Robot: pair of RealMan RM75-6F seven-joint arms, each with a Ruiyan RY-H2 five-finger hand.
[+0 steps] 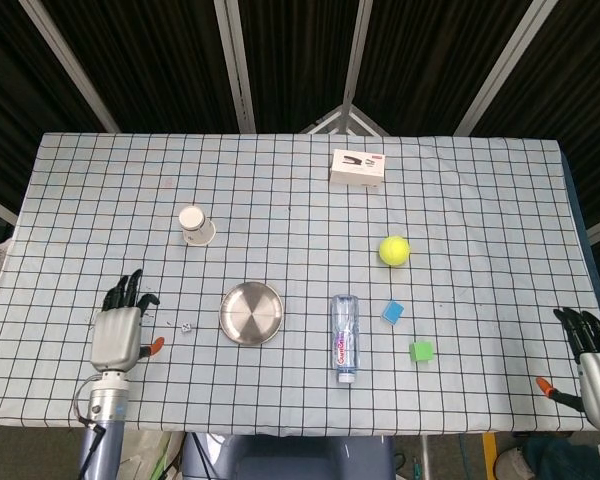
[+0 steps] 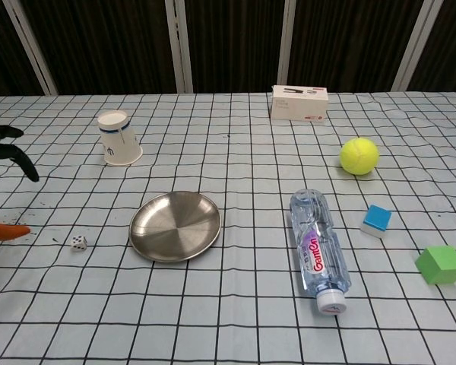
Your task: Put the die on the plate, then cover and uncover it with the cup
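A small white die (image 1: 186, 327) (image 2: 78, 243) lies on the checked cloth just left of the round metal plate (image 1: 251, 311) (image 2: 175, 225). A white paper cup (image 1: 193, 225) (image 2: 117, 138) stands upside down behind them, to the left. My left hand (image 1: 120, 325) hovers a little left of the die with its fingers spread and holds nothing; the chest view catches only its dark fingertips (image 2: 7, 148) and an orange thumb tip at the left edge. My right hand (image 1: 597, 360) stays at the table's front right corner, fingers apart and empty.
A clear water bottle (image 1: 345, 336) (image 2: 317, 249) lies right of the plate. Further right are a blue block (image 1: 392, 312) (image 2: 376, 220), a green cube (image 1: 421, 351) (image 2: 440, 264) and a tennis ball (image 1: 394, 250) (image 2: 359, 155). A white box (image 1: 358, 168) (image 2: 299, 102) sits at the back.
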